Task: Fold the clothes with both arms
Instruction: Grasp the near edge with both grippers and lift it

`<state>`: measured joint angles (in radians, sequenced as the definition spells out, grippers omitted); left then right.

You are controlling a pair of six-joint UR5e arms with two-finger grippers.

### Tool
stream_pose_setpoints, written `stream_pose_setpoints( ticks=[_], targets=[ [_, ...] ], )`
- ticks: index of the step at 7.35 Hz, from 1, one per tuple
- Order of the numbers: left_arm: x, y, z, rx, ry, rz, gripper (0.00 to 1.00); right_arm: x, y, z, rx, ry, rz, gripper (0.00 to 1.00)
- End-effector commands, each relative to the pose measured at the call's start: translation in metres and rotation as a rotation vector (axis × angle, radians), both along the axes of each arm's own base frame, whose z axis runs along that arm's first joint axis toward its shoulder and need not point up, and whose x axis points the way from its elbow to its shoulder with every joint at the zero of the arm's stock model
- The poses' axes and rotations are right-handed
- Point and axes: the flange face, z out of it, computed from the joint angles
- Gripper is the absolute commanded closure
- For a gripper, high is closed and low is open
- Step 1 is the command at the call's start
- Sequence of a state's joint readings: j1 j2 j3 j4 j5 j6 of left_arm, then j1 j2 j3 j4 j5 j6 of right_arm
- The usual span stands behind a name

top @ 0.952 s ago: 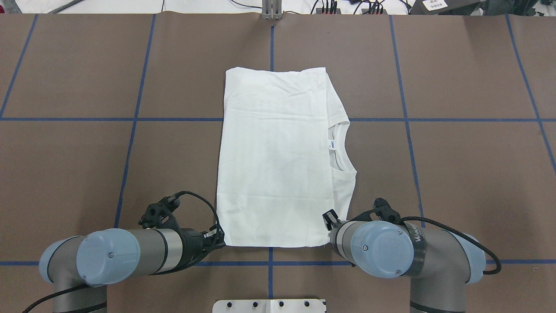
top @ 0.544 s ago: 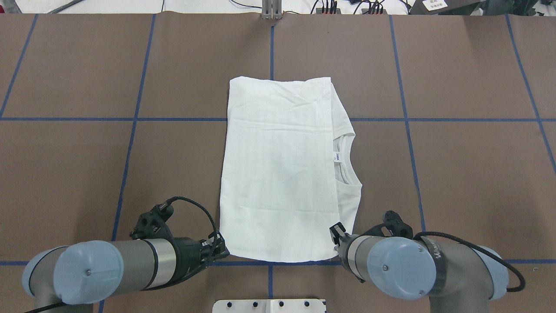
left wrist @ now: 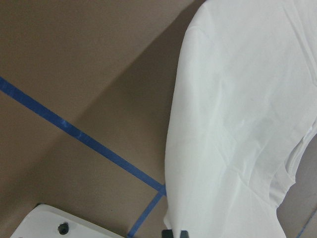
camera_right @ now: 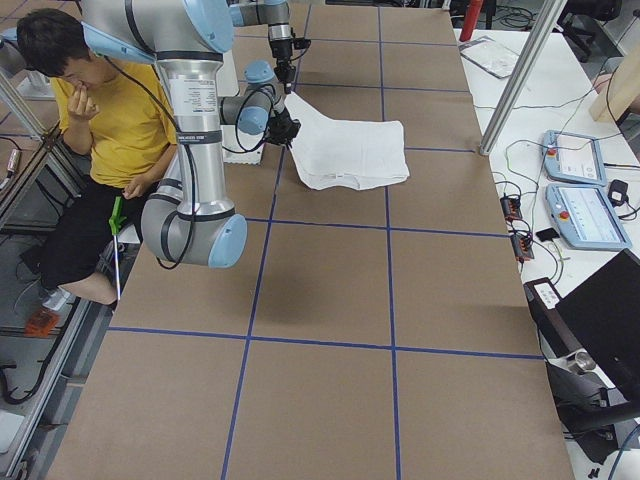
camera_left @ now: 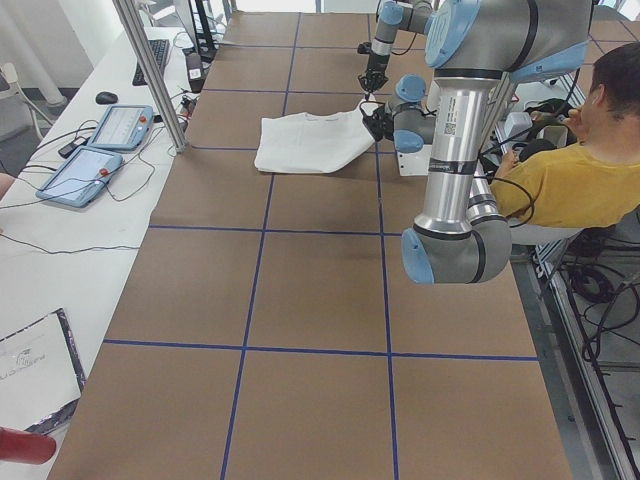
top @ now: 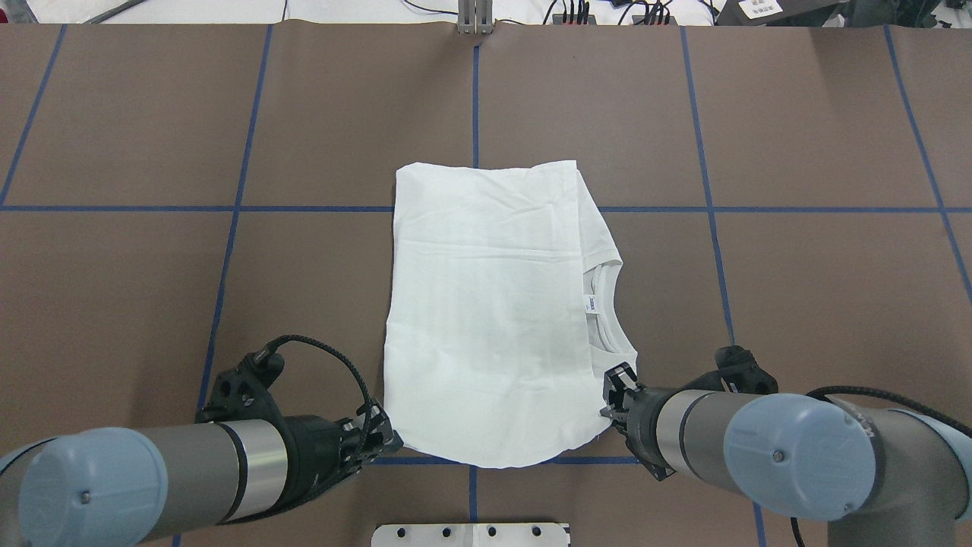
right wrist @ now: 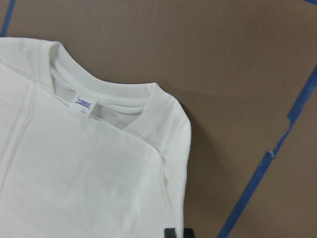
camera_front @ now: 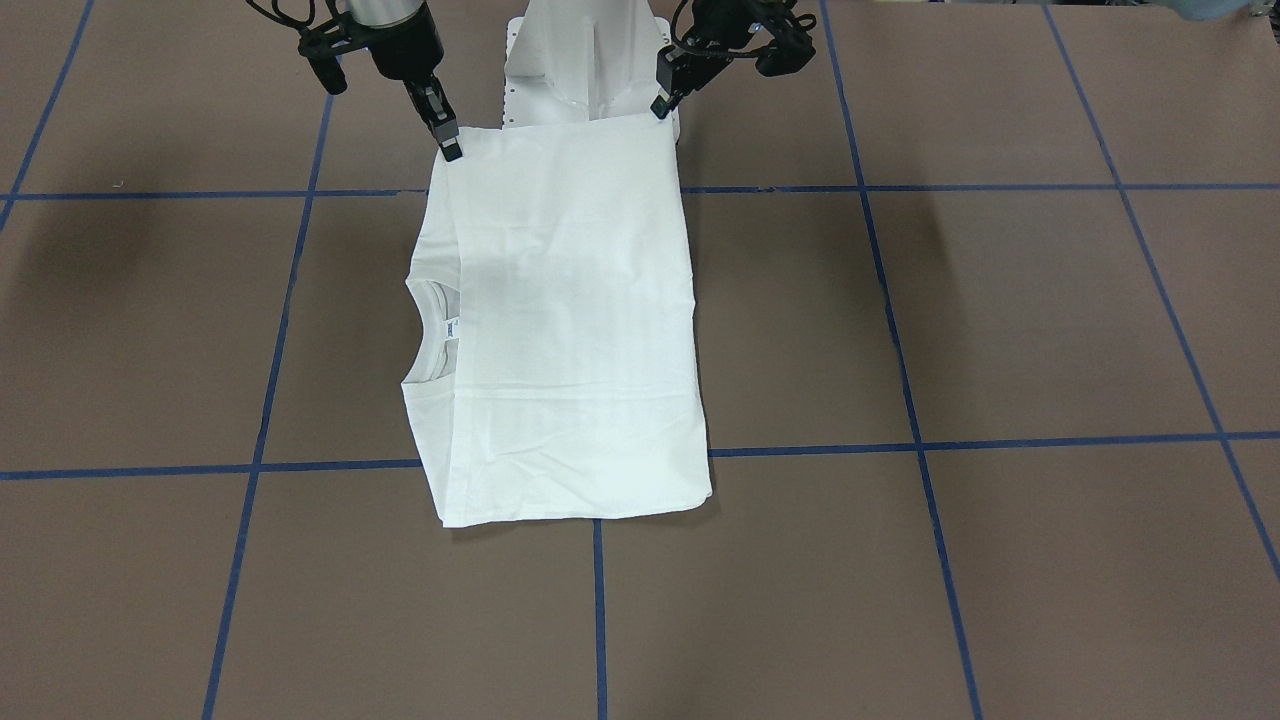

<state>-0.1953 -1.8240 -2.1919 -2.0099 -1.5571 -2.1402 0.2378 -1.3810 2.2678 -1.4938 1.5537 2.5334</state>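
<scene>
The white T-shirt lies folded into a rectangle on the brown table, collar and neck label showing at its right edge. Its printed text is hidden. My left gripper is shut on the shirt's near left corner, and my right gripper is shut on its near right corner. The near edge is lifted off the table and sags between them. In the front-facing view the shirt hangs from the left gripper and the right gripper. The right wrist view shows the collar.
The white pedestal base plate sits just behind the shirt's near edge. Blue tape lines grid the table. An aluminium post stands at the far edge. An operator in yellow sits beside the robot. Teach pendants lie on the side bench.
Both grippers moved up, lifting the shirt's near edge. The shirt's near edge, straight before, now bows between the two held corners.
</scene>
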Motion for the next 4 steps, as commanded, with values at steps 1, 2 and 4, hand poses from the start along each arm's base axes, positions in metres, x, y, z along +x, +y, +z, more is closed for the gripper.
stream_pose_setpoints(
  ticks=[1, 2, 4],
  targets=[
    [-0.006, -0.095, -0.018, 0.153, -0.045, -0.078, 1.00, 0.008, -0.093, -0.023, 0.059, -0.003, 0.013, 1.00],
    [-0.013, -0.131, -0.020, 0.181, -0.064, -0.083, 1.00, 0.012, -0.139, -0.015, 0.024, 0.012, 0.027, 1.00],
    [-0.005, -0.205, -0.019, 0.276, -0.152, -0.129, 1.00, 0.027, -0.187, -0.013, 0.064, 0.048, 0.039, 1.00]
  ],
)
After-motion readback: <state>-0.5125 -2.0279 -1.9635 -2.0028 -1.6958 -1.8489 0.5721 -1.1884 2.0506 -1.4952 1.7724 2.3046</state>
